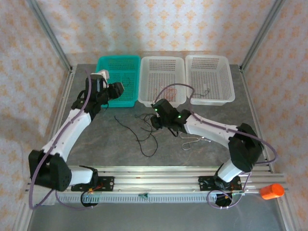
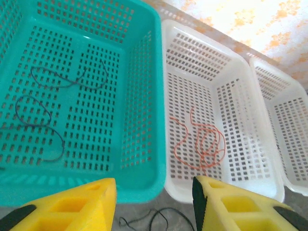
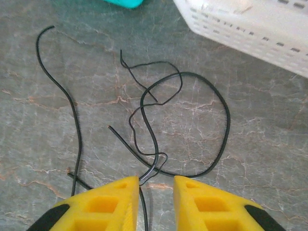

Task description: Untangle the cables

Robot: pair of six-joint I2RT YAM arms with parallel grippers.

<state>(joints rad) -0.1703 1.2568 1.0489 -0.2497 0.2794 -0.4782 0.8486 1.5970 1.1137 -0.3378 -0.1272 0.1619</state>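
risk first: the yellow jaws of the right gripper [image 3: 156,190] stand a narrow gap apart, well above the grey marbled table [image 3: 269,144]. more than one strand of the thin black flexible cables [image 3: 228,126] lies below that gap, and none looks pinched. closing down at the cables would likely catch two strands together, and a lift would then pull the knot tighter instead of freeing one cable. the tangle lies on the table just ahead of the fingers, near the baskets. its longest strand runs away toward the far left, and a wide loop bulges right. the left gripper [image 2: 154,202] hangs spread and empty by the near rim of the teal perforated plastic basket [image 2: 144,96], which holds thin dark cables [image 2: 57,132]. an orange-red cable [image 2: 204,144] lies coiled in the neighbouring white perforated basket [image 2: 240,101].
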